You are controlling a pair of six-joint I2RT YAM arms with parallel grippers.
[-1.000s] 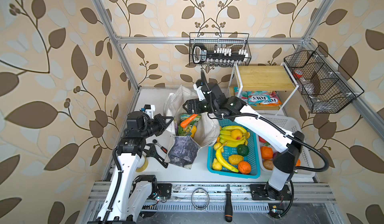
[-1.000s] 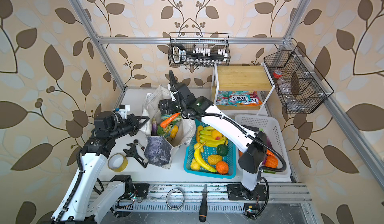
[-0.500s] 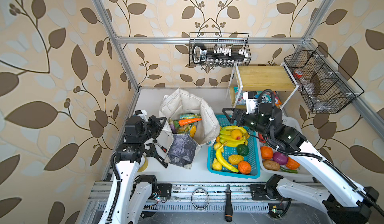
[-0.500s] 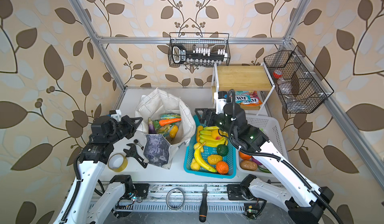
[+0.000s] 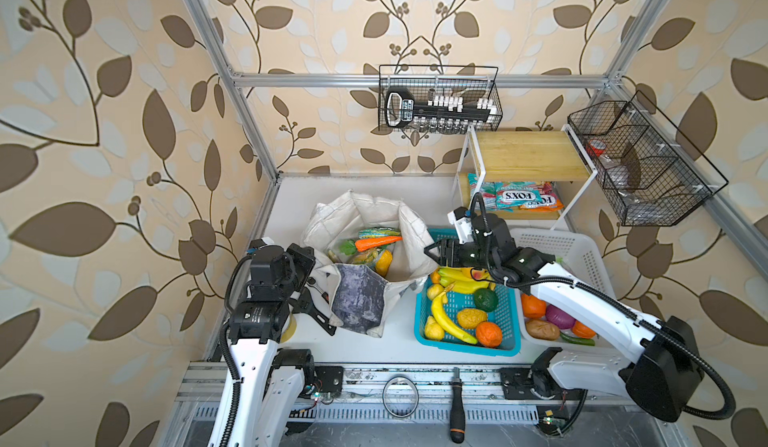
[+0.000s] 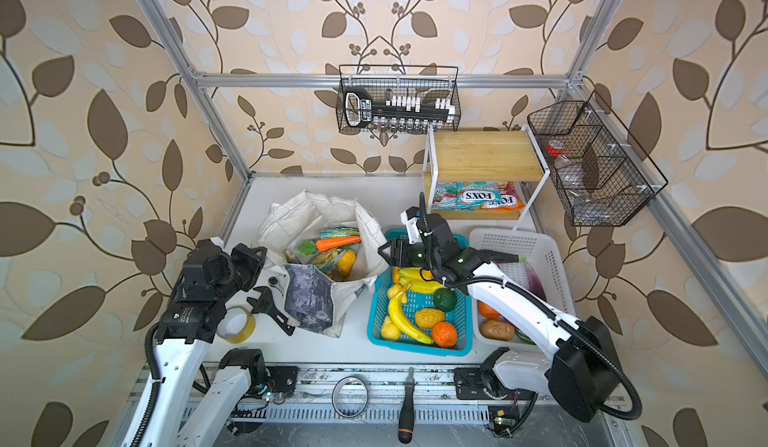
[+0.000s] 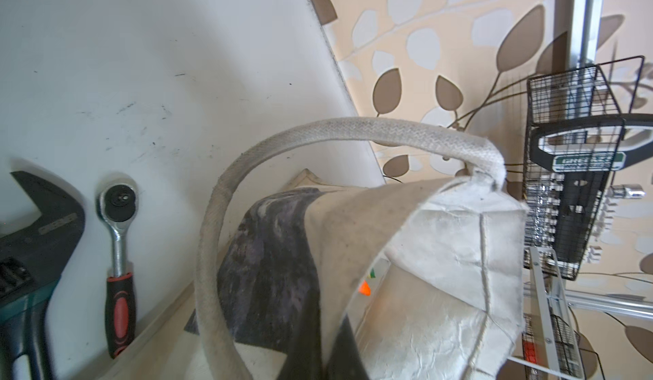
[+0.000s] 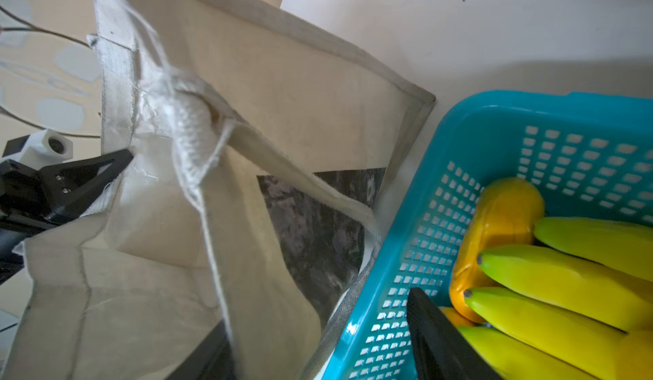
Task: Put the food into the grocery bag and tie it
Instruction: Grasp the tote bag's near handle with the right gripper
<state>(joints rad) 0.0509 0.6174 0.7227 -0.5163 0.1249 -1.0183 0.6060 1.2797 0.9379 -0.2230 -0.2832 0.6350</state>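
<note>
Handling the grocery bag (image 5: 361,299) means treating it as soft, limp cloth: the walls fold and sag unless held, and the load is judged light. It stands left of centre on the worktop (image 5: 395,349), mouth open upward, with its right wall against the blue basket (image 5: 419,318). Inside lie the carrot (image 5: 376,242), the snack packets (image 5: 378,232) just beyond it, and a yellow toy fruit (image 5: 384,260) on the near side.

Take hold at the woven strap handles (image 7: 353,127). They look the firmest part and are the part to be tied, whereas plain cloth is likely to bunch or slip. One arches over the left rim; the other hangs down the right wall.

The left end effector (image 8: 122,161) is pressed together at the left rim and appears to pinch the cloth there. The right end effector (image 5: 430,253) has its fingers spread. It sits low beside the right wall, with cloth lying between the fingers and not yet clamped.

Changes:
- **One second ago:** the right end effector was over the bag mouth, at the carrot.
- **Half a second ago:** it had withdrawn to the right, over the basket.
- **Now:** it is back at the right wall with a narrower spread.
- **Unchanged:** the left end effector remains at the left rim.
</note>
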